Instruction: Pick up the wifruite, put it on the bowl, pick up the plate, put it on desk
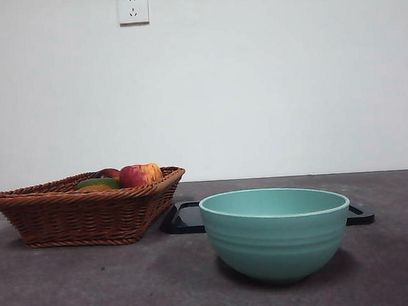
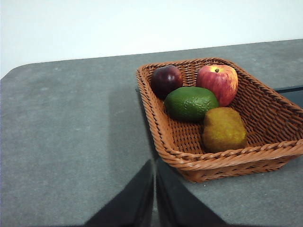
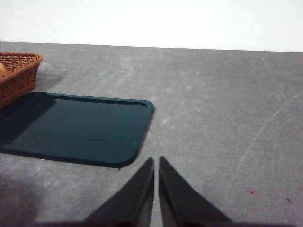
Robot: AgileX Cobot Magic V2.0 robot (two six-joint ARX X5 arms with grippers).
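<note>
Just ahead of my left hand (image 2: 155,163), whose jaws are pressed together on nothing, sits a wicker basket (image 2: 163,137) holding four fruits: a dark plum (image 2: 166,80), a red-yellow apple (image 2: 218,83), a green fruit (image 2: 191,103), and the kiwi (image 2: 224,129) nearest my hand, a small oval with dull golden-brown skin, lying against the near wall. My right hand (image 3: 156,161), jaws also together and empty, hovers over the table (image 3: 227,104) just beside a corner of the flat dark tray (image 3: 71,125), which holds nothing. The teal bowl (image 1: 276,233) stands empty in front of the tray.
</note>
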